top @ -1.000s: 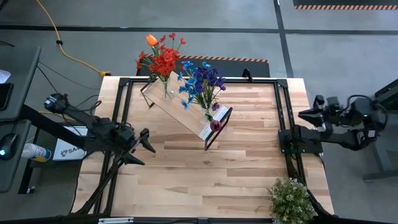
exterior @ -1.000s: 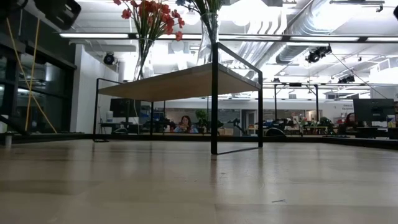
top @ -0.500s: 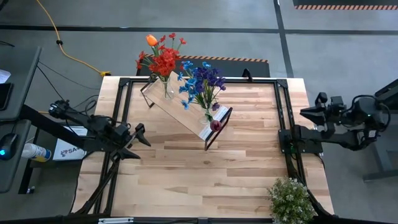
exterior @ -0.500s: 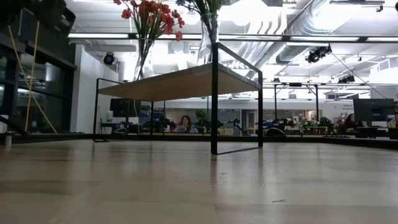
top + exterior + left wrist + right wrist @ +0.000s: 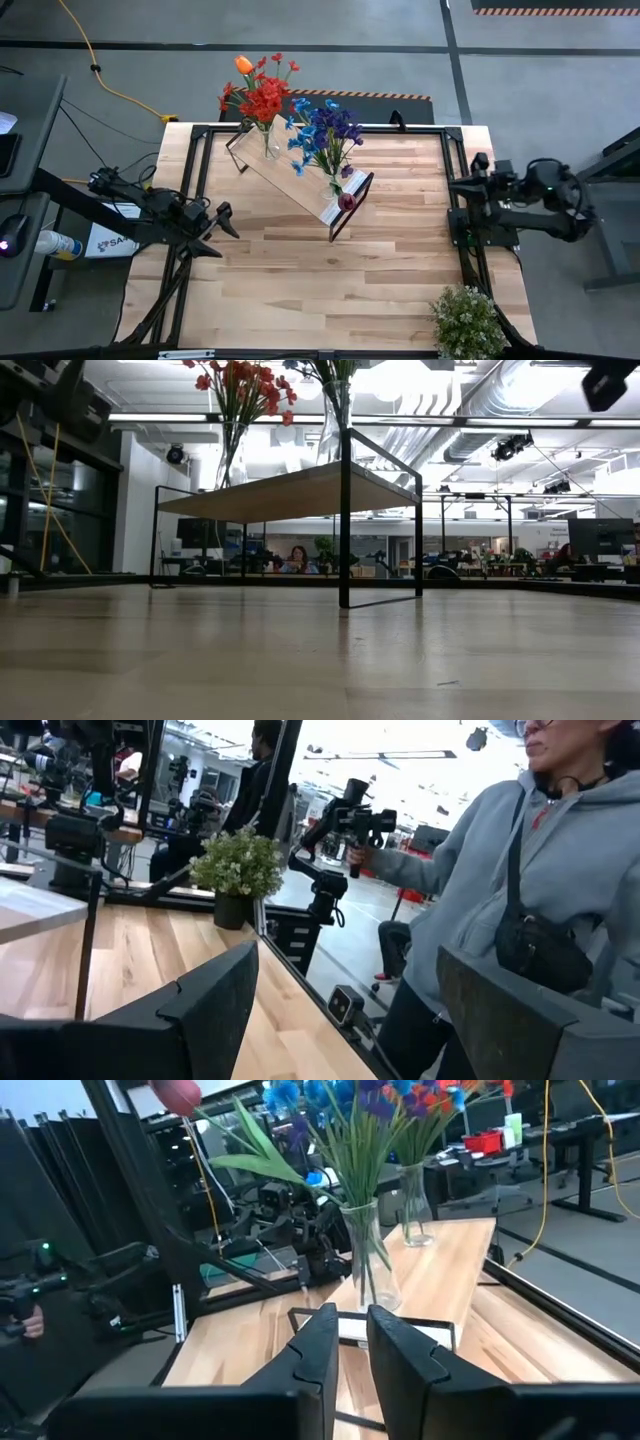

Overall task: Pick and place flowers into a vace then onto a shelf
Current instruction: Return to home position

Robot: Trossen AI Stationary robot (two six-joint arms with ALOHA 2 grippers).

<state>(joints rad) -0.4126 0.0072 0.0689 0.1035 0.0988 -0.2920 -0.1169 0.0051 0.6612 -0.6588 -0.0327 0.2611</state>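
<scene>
The shelf (image 5: pixel 285 172), a light wood board on a black frame, stands on its legs at the table's far middle, set at a slant. Two glass vases stand on it. One holds red sprays and an orange tulip (image 5: pixel 260 98); the other holds blue and purple blooms (image 5: pixel 325 130). A dark pink rose (image 5: pixel 347 201) shows over the shelf's right end. My left gripper (image 5: pixel 224 216) hovers open by the table's left edge. My right gripper (image 5: pixel 477 165) is shut, near the right edge, pointing at the vases (image 5: pixel 365 1265).
A bushy green potted plant (image 5: pixel 467 322) sits at the table's near right corner. A black frame runs round the table's edge (image 5: pixel 455 215). A person in a grey hoodie (image 5: pixel 520 890) stands beyond the near edge. Bare wood lies between shelf and near edge.
My left gripper has drawn back a little toward the table's left edge. My right arm has swung in toward the table, and its gripper has moved toward the shelf. Shelf, vases and flowers have stayed put.
</scene>
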